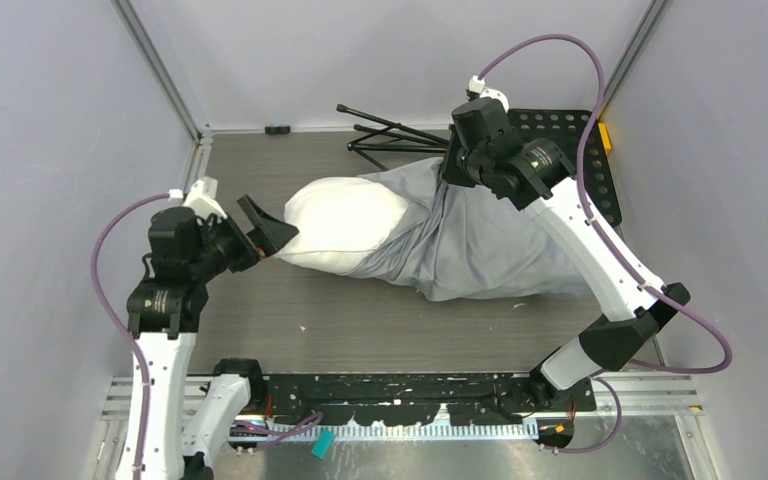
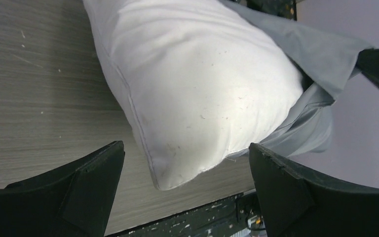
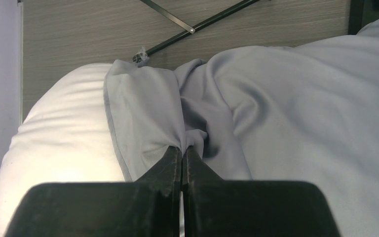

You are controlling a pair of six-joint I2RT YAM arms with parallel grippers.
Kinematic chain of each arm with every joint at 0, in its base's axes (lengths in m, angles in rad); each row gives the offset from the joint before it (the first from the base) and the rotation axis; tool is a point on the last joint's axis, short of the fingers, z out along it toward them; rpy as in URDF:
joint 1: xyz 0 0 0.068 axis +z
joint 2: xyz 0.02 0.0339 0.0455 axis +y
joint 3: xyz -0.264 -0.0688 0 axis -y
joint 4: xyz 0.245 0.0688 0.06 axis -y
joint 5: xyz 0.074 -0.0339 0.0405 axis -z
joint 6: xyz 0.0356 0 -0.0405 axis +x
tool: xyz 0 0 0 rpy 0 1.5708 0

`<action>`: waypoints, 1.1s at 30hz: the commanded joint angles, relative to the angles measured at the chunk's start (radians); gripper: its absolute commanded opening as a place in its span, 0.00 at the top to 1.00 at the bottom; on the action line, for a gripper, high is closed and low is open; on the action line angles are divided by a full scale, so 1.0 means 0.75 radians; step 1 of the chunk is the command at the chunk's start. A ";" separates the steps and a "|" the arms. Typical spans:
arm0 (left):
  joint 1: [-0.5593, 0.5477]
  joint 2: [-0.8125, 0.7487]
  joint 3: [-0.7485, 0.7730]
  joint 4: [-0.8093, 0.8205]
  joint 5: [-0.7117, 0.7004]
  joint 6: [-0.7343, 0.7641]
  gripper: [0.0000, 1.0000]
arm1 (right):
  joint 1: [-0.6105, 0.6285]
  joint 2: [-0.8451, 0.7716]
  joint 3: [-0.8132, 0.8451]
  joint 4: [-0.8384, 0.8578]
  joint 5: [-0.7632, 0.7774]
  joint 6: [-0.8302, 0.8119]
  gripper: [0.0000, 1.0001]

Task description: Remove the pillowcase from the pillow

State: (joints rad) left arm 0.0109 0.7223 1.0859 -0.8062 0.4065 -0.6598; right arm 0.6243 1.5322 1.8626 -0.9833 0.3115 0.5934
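The white pillow (image 1: 338, 222) is held up above the middle of the table, its left end bare. The blue-grey pillowcase (image 1: 480, 245) covers its right part. My right gripper (image 1: 450, 172) is shut on a bunched fold of the pillowcase (image 3: 187, 113) near its open hem, beside the bare pillow (image 3: 59, 133). My left gripper (image 1: 272, 235) is open at the pillow's left corner. In the left wrist view the pillow's corner (image 2: 187, 98) sits between and just beyond the wide-apart fingers (image 2: 94, 177), touching neither. The pillowcase (image 2: 316, 54) shows behind it.
A folded black tripod (image 1: 390, 135) lies at the back of the table behind the pillow. A black perforated plate (image 1: 600, 160) sits at the back right. Grey walls close in both sides. A black rail (image 1: 400, 392) runs along the near edge.
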 commanded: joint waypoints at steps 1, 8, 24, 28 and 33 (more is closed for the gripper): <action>-0.149 0.046 -0.042 0.016 -0.069 0.015 0.00 | -0.031 -0.055 0.012 0.157 0.086 0.008 1.00; -0.382 0.164 -0.121 0.153 -0.206 -0.055 0.00 | -0.035 -0.060 -0.034 0.175 0.056 0.009 1.00; -0.393 0.364 -0.048 0.367 -0.348 -0.029 1.00 | 0.171 -0.311 -0.202 -0.091 -0.147 -0.270 0.28; -0.393 0.385 -0.042 0.387 -0.357 -0.036 1.00 | 0.496 -0.308 -0.250 -0.179 0.057 -0.144 0.26; -0.393 0.388 -0.005 0.362 -0.376 -0.021 1.00 | 0.687 -0.257 -0.394 -0.126 0.216 0.051 0.22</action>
State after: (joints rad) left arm -0.2813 1.0153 1.0149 -0.5961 0.1417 -0.6945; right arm 1.0878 1.3018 1.6485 -1.0779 0.3325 0.5003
